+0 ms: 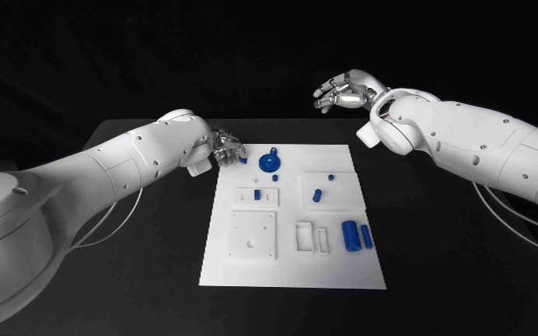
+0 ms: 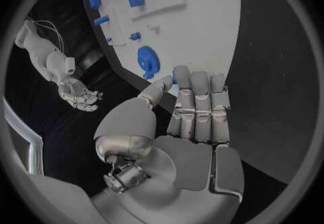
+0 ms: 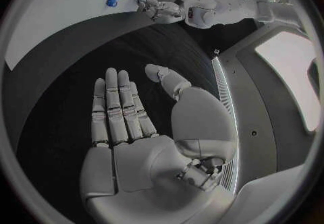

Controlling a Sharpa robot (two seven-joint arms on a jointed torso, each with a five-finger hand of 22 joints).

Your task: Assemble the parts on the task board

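The white task board lies in the middle of the table. My left hand is at the board's far left corner and pinches a small blue part between thumb and fingertips. Just beside it a blue gear stands on the board, also visible in the left wrist view. My right hand is raised over the table's far edge, fingers apart and empty, palm flat in its wrist view. Two blue cylinders lie near the board's right edge.
Small blue pieces sit in the raised white blocks in the board's middle. A square white block and a slotted one stand nearer me. Black table surrounds the board on both sides.
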